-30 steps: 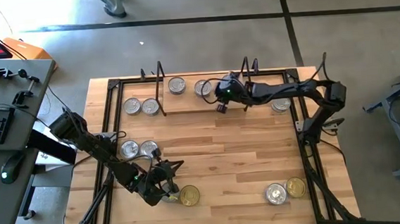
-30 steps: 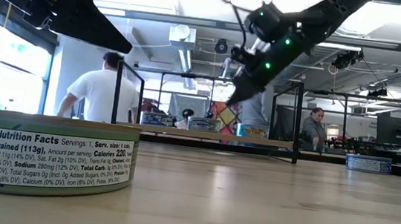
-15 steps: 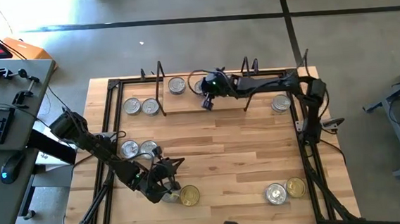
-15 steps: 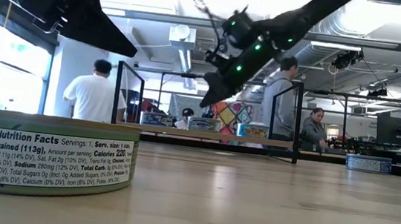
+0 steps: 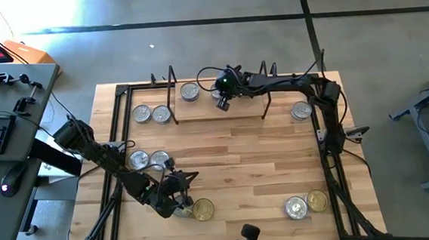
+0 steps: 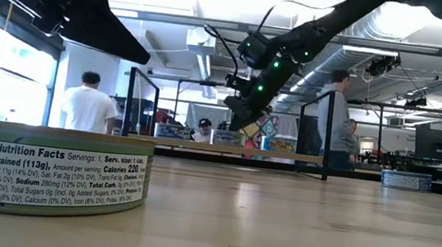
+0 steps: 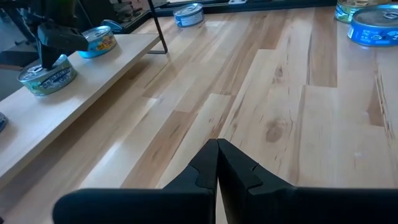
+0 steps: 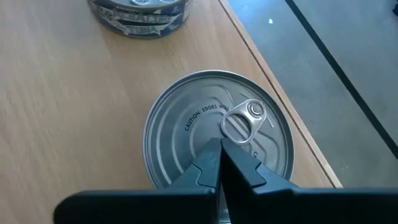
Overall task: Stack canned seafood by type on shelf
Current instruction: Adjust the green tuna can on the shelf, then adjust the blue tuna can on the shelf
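Right gripper (image 8: 219,152), fingers pressed together and empty, hangs over a silver tin (image 8: 217,134) on the shelf (image 5: 199,110). Left gripper (image 7: 217,163), likewise closed, waits well off the shelf beside a gold tin (image 5: 203,208). Three tins shelved (most remain scattered), so early days.
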Action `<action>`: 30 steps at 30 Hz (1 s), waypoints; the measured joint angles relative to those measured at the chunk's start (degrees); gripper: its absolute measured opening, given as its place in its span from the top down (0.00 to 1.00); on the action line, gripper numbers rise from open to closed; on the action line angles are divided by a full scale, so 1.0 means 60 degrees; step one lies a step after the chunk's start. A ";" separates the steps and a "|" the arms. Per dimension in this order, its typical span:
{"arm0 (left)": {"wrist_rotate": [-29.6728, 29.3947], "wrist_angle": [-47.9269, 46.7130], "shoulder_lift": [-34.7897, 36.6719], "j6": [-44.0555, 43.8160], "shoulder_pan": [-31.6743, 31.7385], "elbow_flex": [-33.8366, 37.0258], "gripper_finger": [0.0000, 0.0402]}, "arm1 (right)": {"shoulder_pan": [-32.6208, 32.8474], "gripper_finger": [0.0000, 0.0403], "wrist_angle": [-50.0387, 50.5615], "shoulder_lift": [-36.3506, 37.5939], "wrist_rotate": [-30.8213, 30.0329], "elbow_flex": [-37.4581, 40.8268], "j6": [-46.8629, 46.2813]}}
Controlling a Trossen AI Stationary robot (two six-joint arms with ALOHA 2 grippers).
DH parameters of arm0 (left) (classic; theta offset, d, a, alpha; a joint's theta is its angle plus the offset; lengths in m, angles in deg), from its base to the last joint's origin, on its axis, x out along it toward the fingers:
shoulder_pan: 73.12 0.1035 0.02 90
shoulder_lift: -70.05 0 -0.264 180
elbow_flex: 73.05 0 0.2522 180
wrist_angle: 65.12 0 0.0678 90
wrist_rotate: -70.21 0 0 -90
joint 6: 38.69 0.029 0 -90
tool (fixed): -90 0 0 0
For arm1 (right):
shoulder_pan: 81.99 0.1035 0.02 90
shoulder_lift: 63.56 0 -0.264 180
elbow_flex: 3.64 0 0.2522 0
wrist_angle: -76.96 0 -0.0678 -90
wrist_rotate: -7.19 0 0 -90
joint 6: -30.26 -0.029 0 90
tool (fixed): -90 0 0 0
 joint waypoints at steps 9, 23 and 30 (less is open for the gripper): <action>-0.0002 -0.0004 0.0000 0.0011 0.0000 0.0000 1.00 | -0.0092 1.00 -0.0046 -0.0007 0.0045 0.0013 0.0011; -0.0006 -0.0010 0.0000 0.0041 -0.0012 0.0000 1.00 | 0.0223 1.00 -0.0766 0.0525 -0.0045 0.0098 -0.0253; -0.0088 -0.0055 0.0350 0.0214 0.0017 0.0000 1.00 | 0.1479 1.00 -0.2859 0.2040 0.0042 0.2291 -0.0562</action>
